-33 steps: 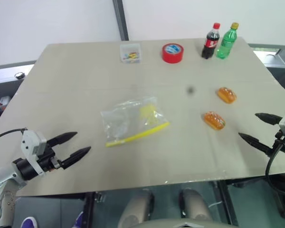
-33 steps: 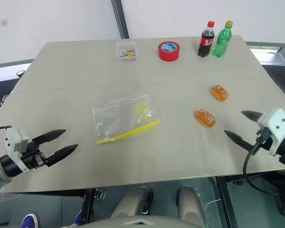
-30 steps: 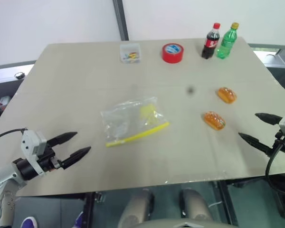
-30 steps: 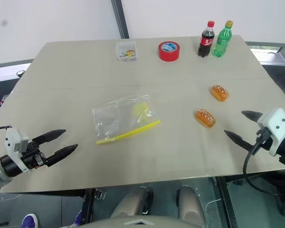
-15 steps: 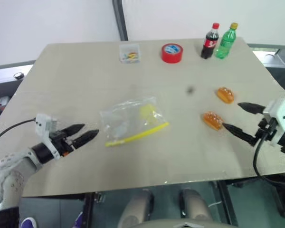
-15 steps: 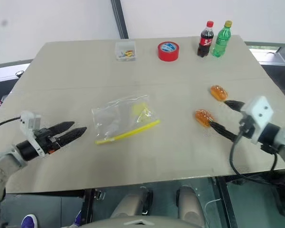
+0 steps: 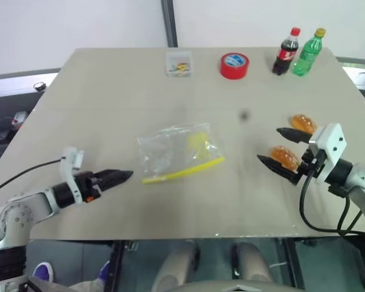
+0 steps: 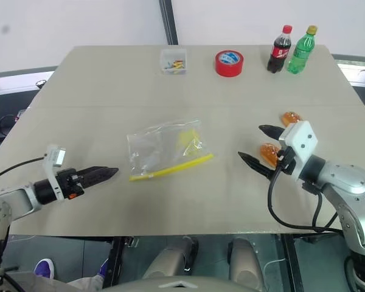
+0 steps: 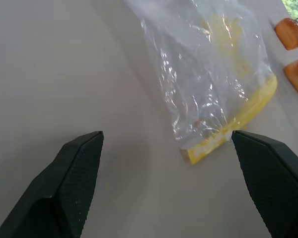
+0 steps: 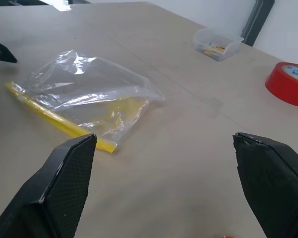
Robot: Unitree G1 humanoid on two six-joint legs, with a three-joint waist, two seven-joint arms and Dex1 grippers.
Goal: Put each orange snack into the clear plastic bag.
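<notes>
**A:** Looking at the table (image 7: 109, 97), you can see both orange snacks are still out. The clear plastic bag (image 7: 176, 152) lies flat in the middle, and no orange snack shows inside it.

**B:** Where are the snacks?

**A:** One snack (image 7: 285, 157) is to the right of the bag. The other snack (image 7: 304, 123) is a bit farther right of the bag and farther back.

**B:** And your claws?

**A:** Your right gripper (image 7: 281, 149) is open wide. The near snack sits beneath it, but nothing is pinched yet. Your left gripper (image 9: 166, 186) is open too, holding nothing, just left of the bag's yellow strip (image 7: 184, 173).

**B:** So what's left?

**A:** I'd say everything: you must bag both snacks.
</notes>
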